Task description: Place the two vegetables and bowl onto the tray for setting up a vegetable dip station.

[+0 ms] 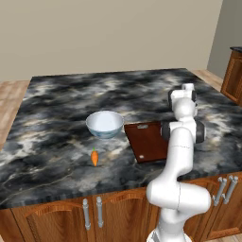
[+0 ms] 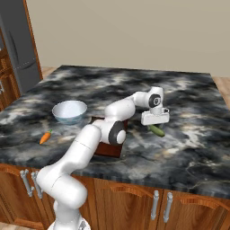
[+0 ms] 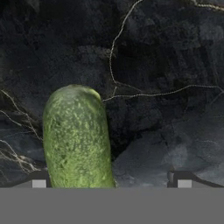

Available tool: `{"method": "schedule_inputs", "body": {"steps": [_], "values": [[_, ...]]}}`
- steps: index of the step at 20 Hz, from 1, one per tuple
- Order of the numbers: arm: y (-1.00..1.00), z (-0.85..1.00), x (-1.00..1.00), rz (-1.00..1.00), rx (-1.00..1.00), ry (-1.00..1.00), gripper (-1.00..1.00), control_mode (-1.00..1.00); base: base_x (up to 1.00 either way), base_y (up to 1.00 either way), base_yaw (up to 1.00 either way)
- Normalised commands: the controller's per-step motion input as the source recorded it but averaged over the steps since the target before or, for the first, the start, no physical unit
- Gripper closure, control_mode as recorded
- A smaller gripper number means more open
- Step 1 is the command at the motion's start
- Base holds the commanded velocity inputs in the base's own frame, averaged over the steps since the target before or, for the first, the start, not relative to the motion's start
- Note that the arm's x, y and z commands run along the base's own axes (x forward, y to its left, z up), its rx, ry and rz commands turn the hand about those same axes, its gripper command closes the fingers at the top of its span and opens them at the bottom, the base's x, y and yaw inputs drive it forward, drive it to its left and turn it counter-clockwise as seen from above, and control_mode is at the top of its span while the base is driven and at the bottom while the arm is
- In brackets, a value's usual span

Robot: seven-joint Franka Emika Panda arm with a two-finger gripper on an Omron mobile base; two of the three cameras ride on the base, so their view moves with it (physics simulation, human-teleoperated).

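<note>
Hand (image 2: 155,123) low over the slim green vegetable (image 2: 157,130), jaws spread wide and holding nothing, one tip close beside the vegetable's flank in the hand view, contact not clear; posture reads as lined up for a first pick. Green vegetable (image 3: 78,140) flat on the dark marbled worktop (image 2: 188,108), just right of the tray (image 1: 149,141), a short carry away. Further left, bowl (image 1: 105,124) upright just beside the tray's left edge, carrot (image 1: 94,157) nearer the front edge; tray bare, nothing loaded yet.
</note>
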Motion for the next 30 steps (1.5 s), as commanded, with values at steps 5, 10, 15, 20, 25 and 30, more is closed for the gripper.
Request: {"method": "schedule_inputs", "body": {"steps": [5, 10, 15, 20, 25, 30], "values": [[0.00, -0.06, -0.27, 0.02, 0.00, 0.00, -1.00, -1.00, 0.00, 0.00, 0.00], [0.00, -0.26, -0.19, 0.02, 0.00, 0.00, 1.00, -1.00, 0.00, 0.00, 0.00], [0.00, -0.05, -0.01, 0.01, 0.00, 0.00, 1.00, -1.00, 0.00, 0.00, 0.00], [0.00, 0.00, 0.00, 0.00, 0.00, 0.00, 1.00, -1.00, 0.00, 0.00, 0.00], [0.00, 0.37, -0.08, 0.03, 0.00, -0.03, 1.00, -1.00, 0.00, 0.00, 0.00], [0.19, 0.47, -0.25, 0.08, 0.00, -0.02, 1.00, -1.00, 0.00, 0.00, 0.00]]}}
